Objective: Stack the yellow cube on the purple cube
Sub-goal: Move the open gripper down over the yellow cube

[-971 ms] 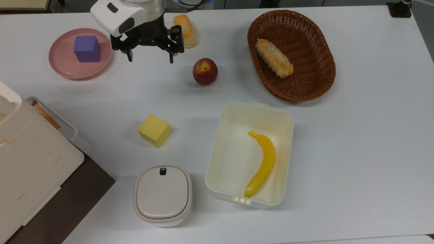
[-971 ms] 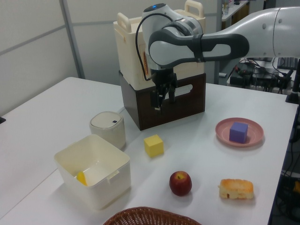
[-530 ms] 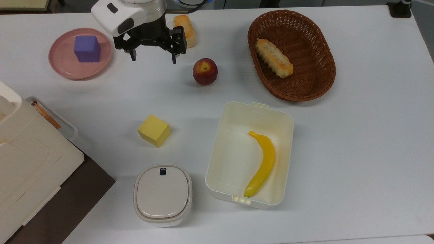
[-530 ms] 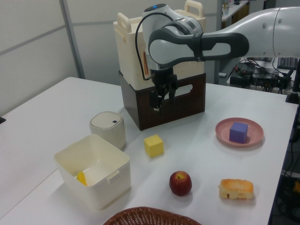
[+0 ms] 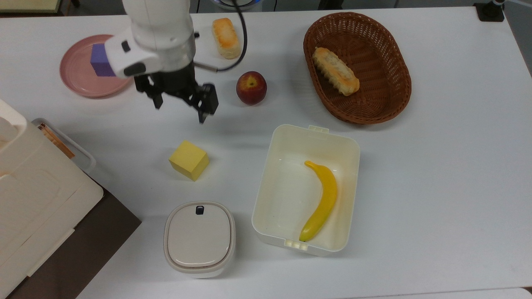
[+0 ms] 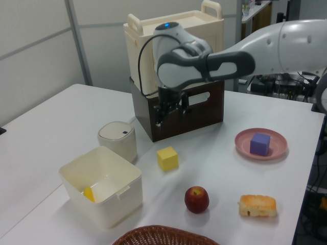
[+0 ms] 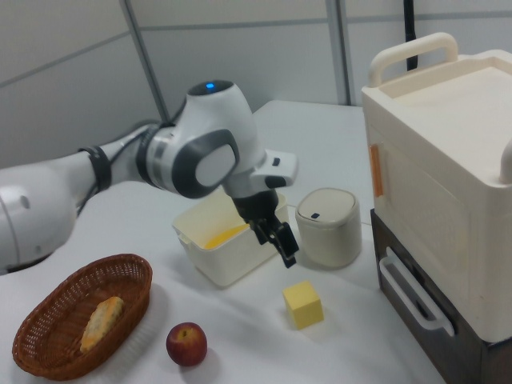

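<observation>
The yellow cube (image 5: pixel 189 160) (image 6: pixel 167 158) (image 7: pixel 304 305) rests on the white table, alone and untouched. In the top view my gripper (image 5: pixel 181 111) hangs above the table, short of the cube on its far side, with its fingers spread wide and nothing between them. It also shows in the left view (image 6: pixel 168 115) and the right view (image 7: pixel 276 241), raised above the cube. The purple cube (image 5: pixel 99 62) (image 6: pixel 260 143) sits on a pink plate (image 5: pixel 75 83) (image 6: pixel 242 145); in the top view my arm covers part of it.
A red apple (image 5: pixel 251 87) lies to the gripper's right in the top view. A wicker basket (image 5: pixel 397 54) holds bread, and another bread piece (image 5: pixel 225 37) lies near the plate. A white tub (image 5: pixel 270 182) holds a banana. A lidded canister (image 5: pixel 199 238) and a crate (image 5: pixel 37 199) stand near the cube.
My gripper has moved down the top view, away from the plate and toward the yellow cube, and has turned slightly. It stays open. The cubes have not moved.
</observation>
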You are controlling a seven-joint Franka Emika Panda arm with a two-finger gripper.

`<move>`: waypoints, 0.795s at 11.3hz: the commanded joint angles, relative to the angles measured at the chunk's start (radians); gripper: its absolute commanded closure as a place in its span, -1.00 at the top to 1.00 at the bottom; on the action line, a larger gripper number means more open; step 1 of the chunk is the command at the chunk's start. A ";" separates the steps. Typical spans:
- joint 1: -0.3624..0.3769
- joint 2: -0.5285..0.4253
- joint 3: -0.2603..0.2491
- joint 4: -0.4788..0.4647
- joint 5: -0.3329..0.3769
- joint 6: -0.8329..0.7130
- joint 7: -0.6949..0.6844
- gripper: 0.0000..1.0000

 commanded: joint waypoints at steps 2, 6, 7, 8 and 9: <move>-0.007 0.107 -0.012 -0.007 0.018 0.180 0.149 1.00; -0.009 0.170 -0.012 -0.022 0.006 0.220 0.180 1.00; -0.009 0.177 -0.012 -0.024 0.006 0.223 0.180 1.00; -0.009 0.191 -0.012 -0.027 0.003 0.225 0.180 1.00; -0.009 0.205 -0.012 -0.027 -0.005 0.225 0.178 1.00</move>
